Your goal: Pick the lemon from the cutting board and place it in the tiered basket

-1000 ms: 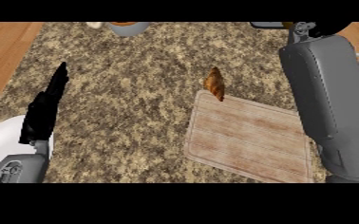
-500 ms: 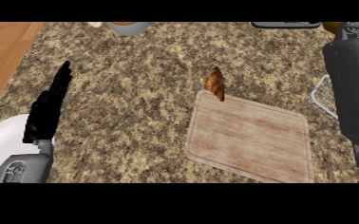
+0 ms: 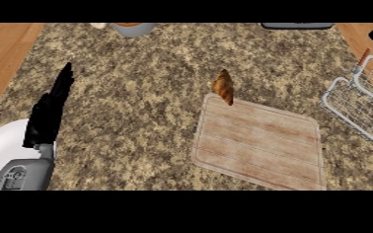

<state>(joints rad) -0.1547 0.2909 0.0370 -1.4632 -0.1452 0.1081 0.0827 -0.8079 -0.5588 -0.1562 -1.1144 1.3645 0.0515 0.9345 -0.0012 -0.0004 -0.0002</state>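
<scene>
One hand (image 3: 50, 111), our left, rested at the counter's (image 3: 146, 89) left with straight fingers, holding nothing. We saw no lemon; a brown item (image 3: 224, 86) touched the cutting board's (image 3: 258, 145) far edge, wire basket (image 3: 351, 101) at right.

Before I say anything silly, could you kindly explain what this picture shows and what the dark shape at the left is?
The view is from the robot's head, looking steeply down at a speckled kitchen counter. The dark shape is the robot's left hand, black on a grey forearm; it rests open, fingers straight, and holds nothing. The right hand is out of view. On the counter lies a wooden cutting board, and a small orange-brown object sits at its far corner; it does not look like a lemon, but like a croissant. At the right edge shows part of the wire tiered basket. At the far edge are a grey bowl and something dark, too cropped to name.
</scene>
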